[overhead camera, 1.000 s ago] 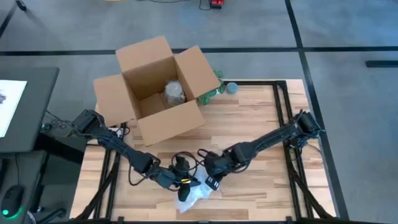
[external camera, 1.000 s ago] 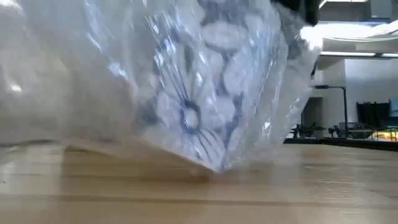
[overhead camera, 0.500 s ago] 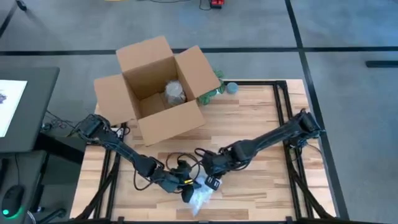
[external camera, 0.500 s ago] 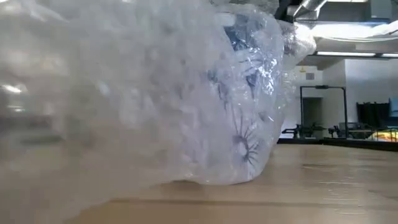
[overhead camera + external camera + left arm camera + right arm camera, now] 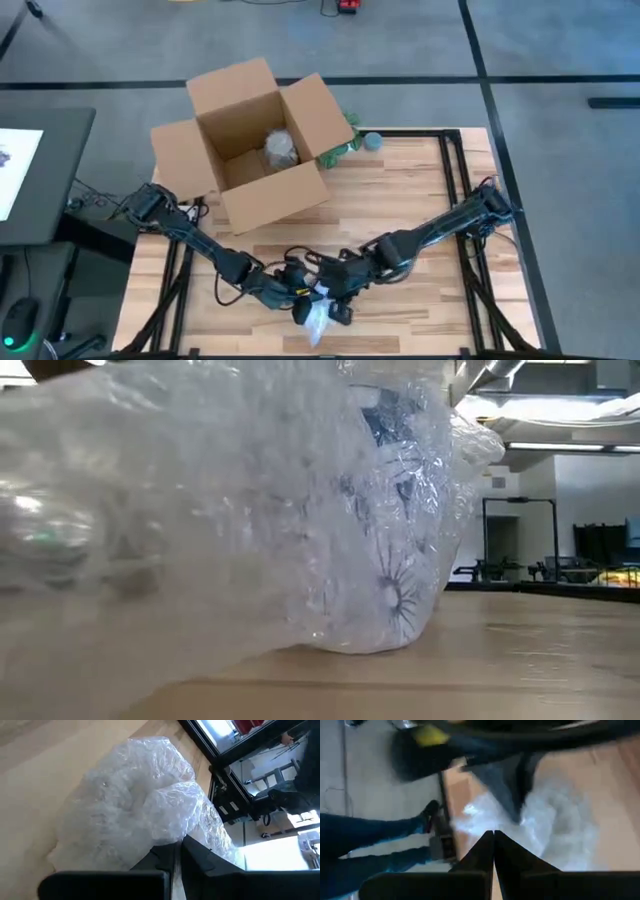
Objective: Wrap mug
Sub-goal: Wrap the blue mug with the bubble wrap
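Observation:
The mug [image 5: 392, 550], white with a blue pattern, lies inside a bundle of clear bubble wrap [image 5: 318, 320] near the table's near edge; the bundle's underside rests on the wood. My left gripper [image 5: 303, 297] is at the bundle's far left side, shut on the wrap [image 5: 140, 805]. My right gripper [image 5: 337, 304] is shut and sits at the bundle's far right side, close against my left one. The wrap [image 5: 200, 540] fills most of the low view and hides both grippers there. My left gripper has a bit of the bubble wrap's loose outer layer [image 5: 176, 836] at its fingertips, coming slanting down from the table's left. The bundle lies on the table beyond the fingers. My right gripper points its shut fingertips at the wrap [image 5: 475, 817]; whether they touch it, I cannot tell.
An open cardboard box [image 5: 250, 140] stands at the far left of the table with a wrapped thing [image 5: 281, 148] inside. Green and blue items [image 5: 358, 142] lie by its right flap. A person's legs [image 5: 365, 852] stand by the table. Bare wood [image 5: 420, 190] lies right of the box.
My left gripper has gone toward the near edge and a little right, and the bundle has turned and come nearer that edge, its blue pattern swinging to the right in the low view. My right gripper has then gone toward the near edge, closing in on the bundle.

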Motion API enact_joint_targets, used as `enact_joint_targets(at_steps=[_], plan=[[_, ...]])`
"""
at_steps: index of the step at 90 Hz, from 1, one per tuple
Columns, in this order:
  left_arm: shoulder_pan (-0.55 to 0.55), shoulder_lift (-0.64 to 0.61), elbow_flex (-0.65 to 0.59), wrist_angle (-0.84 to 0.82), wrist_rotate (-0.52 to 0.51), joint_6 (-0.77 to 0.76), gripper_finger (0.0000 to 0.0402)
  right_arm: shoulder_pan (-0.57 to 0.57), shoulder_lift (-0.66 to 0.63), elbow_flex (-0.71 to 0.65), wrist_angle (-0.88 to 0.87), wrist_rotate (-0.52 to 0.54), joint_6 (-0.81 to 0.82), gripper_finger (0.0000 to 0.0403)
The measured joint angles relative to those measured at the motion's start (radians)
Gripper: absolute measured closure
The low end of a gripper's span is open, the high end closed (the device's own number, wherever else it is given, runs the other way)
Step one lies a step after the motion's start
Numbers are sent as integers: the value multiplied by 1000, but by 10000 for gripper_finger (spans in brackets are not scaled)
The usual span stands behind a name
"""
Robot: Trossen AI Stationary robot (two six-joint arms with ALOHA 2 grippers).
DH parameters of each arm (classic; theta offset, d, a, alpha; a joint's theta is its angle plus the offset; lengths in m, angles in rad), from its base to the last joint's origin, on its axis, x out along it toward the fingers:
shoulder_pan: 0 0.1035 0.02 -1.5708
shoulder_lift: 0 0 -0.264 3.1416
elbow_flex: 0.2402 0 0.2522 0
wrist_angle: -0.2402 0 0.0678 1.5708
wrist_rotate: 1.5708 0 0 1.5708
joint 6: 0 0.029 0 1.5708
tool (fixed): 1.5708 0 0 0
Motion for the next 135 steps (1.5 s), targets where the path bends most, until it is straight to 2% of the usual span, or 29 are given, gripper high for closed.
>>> enact_joint_targets(at_steps=[9, 23, 35, 53, 67, 86, 103, 113, 123, 135], plan=[[0, 0, 0, -18, -2, 0, 400, -21, 58, 0, 39, -18, -23, 403], [-4, -5, 1, -122, 24, -22, 390, -21, 71, 1, 35, -24, -31, 403], [-7, -42, -1, -170, 78, 47, 356, -21, 71, -17, 49, -23, -38, 403], [0, -127, -6, -238, 82, 163, 292, -17, 66, -72, 70, -21, -42, 403], [4, -185, -7, -254, 94, 185, 269, -10, 75, -88, 33, -22, -49, 403], [-16, -269, -4, -275, 91, 196, 270, 8, 73, -86, -11, 4, -95, 403], [-42, -223, -4, -280, 56, 175, 280, 5, 74, -87, -11, 34, -100, 403], [-53, -190, -4, -280, 55, 137, 286, -11, 134, -86, 6, 29, -121, 403], [-67, -191, -4, -307, 63, 126, 291, -21, 175, -85, -11, 21, -125, 403], [-93, -222, -4, -395, 70, 62, 299, -28, 164, -81, -28, 20, -124, 403]])
